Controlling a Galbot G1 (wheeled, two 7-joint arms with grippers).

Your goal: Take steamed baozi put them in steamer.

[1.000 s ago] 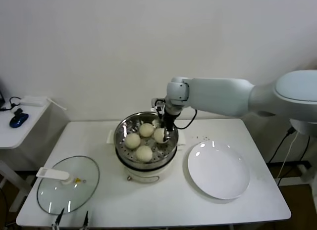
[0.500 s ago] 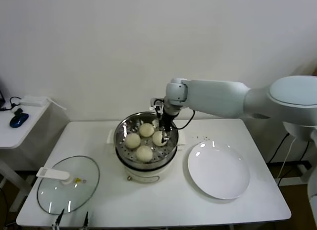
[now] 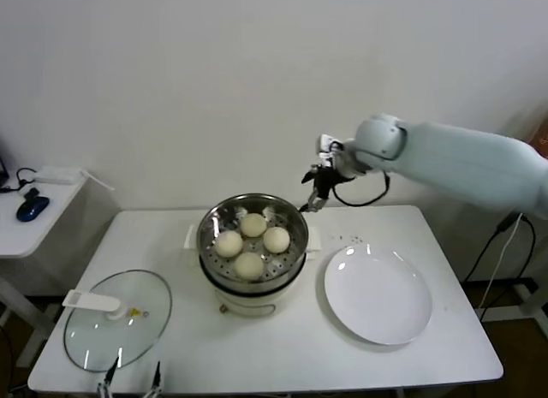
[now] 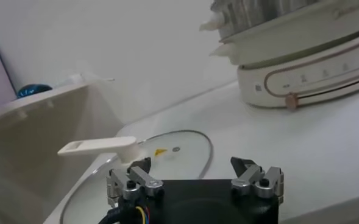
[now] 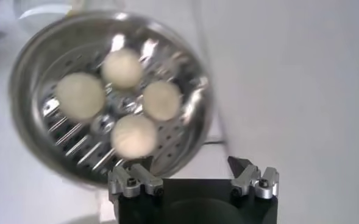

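Several cream-white baozi lie in the shiny steel steamer on its white base at the table's middle. The right wrist view shows them from above on the perforated floor of the steamer. My right gripper is open and empty, lifted above and behind the steamer's right rim; its jaws stand wide apart in the right wrist view. My left gripper is open and empty, parked low at the table's front left, its tips just showing in the head view.
An empty white plate lies right of the steamer. A glass lid with white handle lies at the front left, also in the left wrist view. A side table with a blue mouse stands at far left.
My right gripper has let go of a baozi in the steamer and risen up and to the right, out of the pot. The left arm has not moved.
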